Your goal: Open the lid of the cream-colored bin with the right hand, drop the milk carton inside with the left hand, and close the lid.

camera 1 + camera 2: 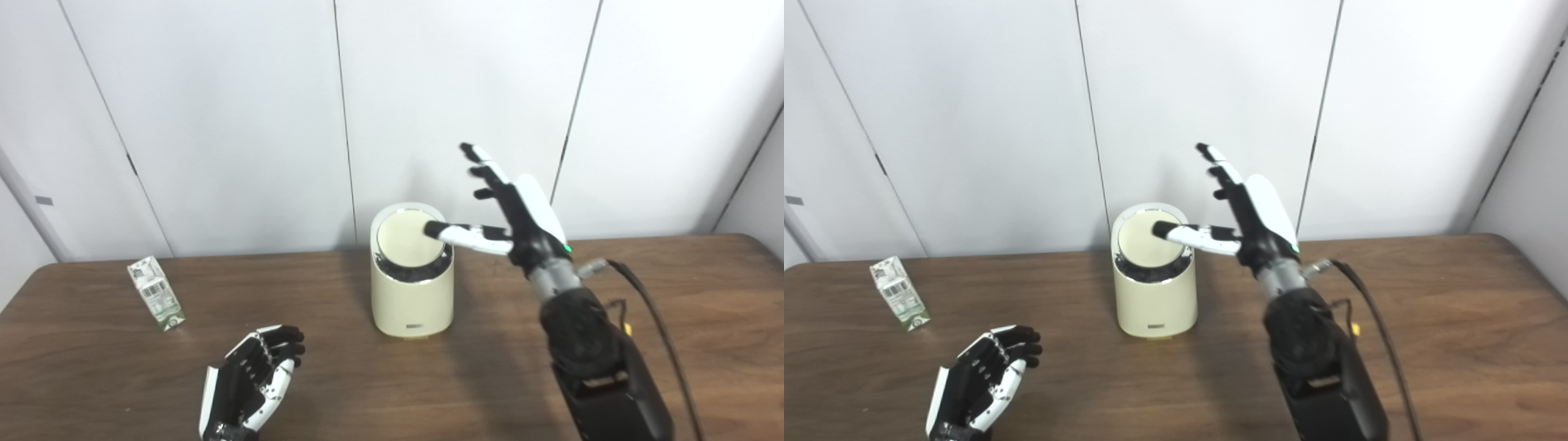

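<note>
Here, in the left eye view, a cream bin [411,288] stands upright at the middle of a brown wooden counter [674,294], close to a white panelled wall [245,122]. Its round lid [409,241] is shut, with a dark glossy band at the front. The right hand [508,208] is raised just right of the bin, fingers [484,168] spread and holding nothing, thumb reaching left over the lid's right edge; whether it touches is hard to tell. The carton [155,293] stands near the counter's left end, leaning slightly, its long axis roughly upright.

In the right eye view, the left hand [983,380] hovers low near the front edge, palm up, fingers loosely curled, grasping nothing. The carton [899,293] lies beyond it and to its left, a short reach away, well apart from the bin [1154,294]. The left hand is much the nearer to it. The lid still needs opening before the carton goes in.
</note>
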Robot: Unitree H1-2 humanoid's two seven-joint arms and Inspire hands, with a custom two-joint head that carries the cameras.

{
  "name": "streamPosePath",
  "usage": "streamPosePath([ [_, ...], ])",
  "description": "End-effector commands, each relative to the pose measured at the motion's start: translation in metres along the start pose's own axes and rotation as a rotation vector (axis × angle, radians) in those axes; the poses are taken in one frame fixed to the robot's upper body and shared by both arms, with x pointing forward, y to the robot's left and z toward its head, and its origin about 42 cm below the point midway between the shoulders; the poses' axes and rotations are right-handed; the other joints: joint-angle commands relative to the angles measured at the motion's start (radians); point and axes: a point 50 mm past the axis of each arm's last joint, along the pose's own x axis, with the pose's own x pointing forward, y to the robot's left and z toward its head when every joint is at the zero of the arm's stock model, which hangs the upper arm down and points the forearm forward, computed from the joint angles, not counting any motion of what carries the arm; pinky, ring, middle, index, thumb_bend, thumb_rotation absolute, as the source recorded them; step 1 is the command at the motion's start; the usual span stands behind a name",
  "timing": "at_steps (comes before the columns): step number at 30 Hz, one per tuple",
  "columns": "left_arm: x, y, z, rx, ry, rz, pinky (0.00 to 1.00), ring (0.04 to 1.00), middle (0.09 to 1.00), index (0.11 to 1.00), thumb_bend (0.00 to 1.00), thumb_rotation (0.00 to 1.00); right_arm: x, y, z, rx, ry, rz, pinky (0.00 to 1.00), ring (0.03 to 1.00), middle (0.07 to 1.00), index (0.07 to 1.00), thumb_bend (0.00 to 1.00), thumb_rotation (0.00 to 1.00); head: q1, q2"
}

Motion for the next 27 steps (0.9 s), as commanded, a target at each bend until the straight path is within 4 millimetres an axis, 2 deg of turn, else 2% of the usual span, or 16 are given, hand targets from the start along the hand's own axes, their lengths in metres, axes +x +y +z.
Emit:
streamPosePath([
  [1,0.002,-0.003,0.007,0.002,-0.035,0.002,0.58,0.613,0.645,0.634,0.27,0.21,0.018,-0.009,0.024,-0.019,-0.069,-0.062,0.67,0.831,0.916,0.939,0.86,0.60,0.001,0.004],
  [3,0.001,-0.004,0.008,-0.006,-0.031,0.005,0.57,0.611,0.644,0.633,0.27,0.21,0.022,-0.002,0.024,-0.023,-0.059,-0.058,0.67,0.831,0.922,0.951,0.86,0.57,0.002,0.005],
  [8,0.000,-0.004,0.008,-0.009,-0.020,0.003,0.58,0.615,0.644,0.635,0.28,0.21,0.035,0.015,0.022,-0.027,-0.056,-0.029,0.74,0.908,0.965,0.976,0.90,0.48,0.010,0.006],
  [13,-0.002,-0.006,0.011,-0.006,-0.015,0.009,0.59,0.610,0.642,0.634,0.28,0.21,0.043,0.026,0.018,-0.042,-0.032,0.006,0.86,0.970,0.999,1.000,0.91,0.47,0.011,0.012],
  [20,-0.002,-0.006,0.012,-0.011,-0.020,0.006,0.58,0.609,0.639,0.631,0.28,0.19,0.047,0.033,0.007,-0.051,0.009,0.025,0.82,0.952,0.995,1.000,0.90,0.46,0.011,0.014],
  [27,-0.001,-0.004,0.010,-0.011,-0.015,0.006,0.59,0.612,0.640,0.631,0.28,0.20,0.044,0.027,-0.004,-0.040,0.045,0.027,0.81,0.952,0.996,1.000,0.89,0.47,0.004,0.012],
])
